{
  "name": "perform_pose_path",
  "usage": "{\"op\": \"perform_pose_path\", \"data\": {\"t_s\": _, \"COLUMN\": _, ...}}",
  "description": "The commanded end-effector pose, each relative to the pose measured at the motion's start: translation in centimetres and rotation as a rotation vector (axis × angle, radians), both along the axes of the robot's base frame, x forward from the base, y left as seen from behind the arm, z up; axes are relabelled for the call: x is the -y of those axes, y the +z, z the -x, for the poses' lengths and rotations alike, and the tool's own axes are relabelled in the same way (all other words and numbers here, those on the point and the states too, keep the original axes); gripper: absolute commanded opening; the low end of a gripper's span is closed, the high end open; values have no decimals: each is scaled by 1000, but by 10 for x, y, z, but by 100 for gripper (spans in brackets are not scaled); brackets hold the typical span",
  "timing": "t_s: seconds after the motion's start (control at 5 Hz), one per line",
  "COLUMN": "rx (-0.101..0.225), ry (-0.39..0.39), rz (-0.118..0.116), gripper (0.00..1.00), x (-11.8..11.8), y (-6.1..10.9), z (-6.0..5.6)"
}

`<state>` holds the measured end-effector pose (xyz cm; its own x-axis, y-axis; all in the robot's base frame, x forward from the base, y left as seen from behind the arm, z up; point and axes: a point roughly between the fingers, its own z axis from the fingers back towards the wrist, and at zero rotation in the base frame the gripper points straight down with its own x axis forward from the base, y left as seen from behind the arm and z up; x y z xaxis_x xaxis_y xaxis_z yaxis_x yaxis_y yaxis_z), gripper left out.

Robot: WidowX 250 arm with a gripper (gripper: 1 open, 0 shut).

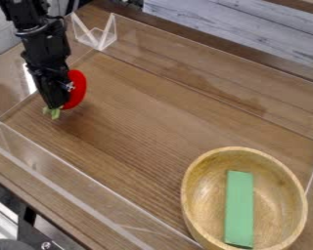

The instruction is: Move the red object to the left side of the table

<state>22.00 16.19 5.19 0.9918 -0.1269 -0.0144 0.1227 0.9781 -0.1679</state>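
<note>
Pointing leaf-end down: red object (pixel 73 86)

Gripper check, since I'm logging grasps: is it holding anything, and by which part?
Yes: the gripper is shut on the small red rounded toy fruit, its fingers clamping the side nearest the green leafy stub.

- One view only, set high above the near corner of the table (pixel 172 117), looking down and across it at a slant.
- Near enough that the frame crops the tabletop; the arm stands far left, the wooden bowl (pixel 199 200) near right.
</note>
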Motion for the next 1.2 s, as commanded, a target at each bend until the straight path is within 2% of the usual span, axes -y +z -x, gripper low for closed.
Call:
{"op": "perform_pose_path", "data": {"t_s": 0.0, "rx": 38, "ry": -18, "rz": -20, "gripper": 100, "x": -1, "y": 17, "z": -7}}
{"op": "perform_pose_path", "data": {"t_s": 0.2, "rx": 33, "ry": -31, "rz": -6, "gripper": 100, "x": 1, "y": 22, "z": -10}}
{"op": "perform_pose_path", "data": {"t_s": 0.6, "rx": 64, "ry": 80, "rz": 7, "gripper": 100, "x": 3, "y": 40, "z": -11}}
{"op": "perform_pose_path", "data": {"t_s": 1.0, "rx": 89, "ry": 130, "rz": 14, "gripper": 100, "x": -16, "y": 57, "z": -19}}
